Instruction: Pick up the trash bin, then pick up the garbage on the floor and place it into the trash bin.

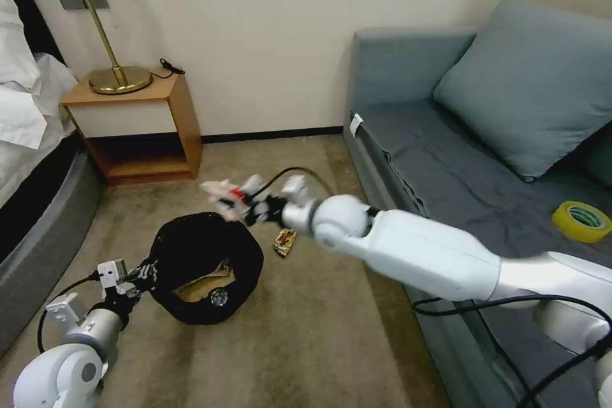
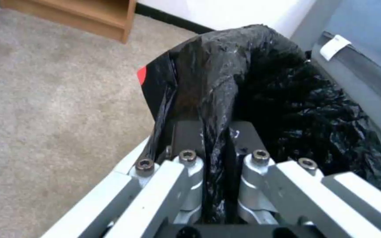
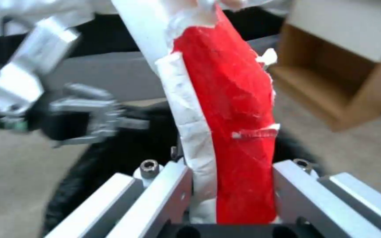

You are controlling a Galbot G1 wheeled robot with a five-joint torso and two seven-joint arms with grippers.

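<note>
Above the bin's [image 1: 205, 266] far rim, right claw [image 3: 232, 185] grips the crushed red-and-white carton [image 3: 226, 132]. Left claw [image 2: 215, 145] pinches the bag-lined left rim. Advice: centre carton over the opening before releasing. Snack wrapper [image 1: 285, 242] lies on the floor beside it.

The trash bin [image 1: 204, 268] sits left of the sofa [image 1: 446, 159] (snack wrapper [image 1: 285, 242] lying between), nightstand [image 1: 140, 127] behind.
</note>
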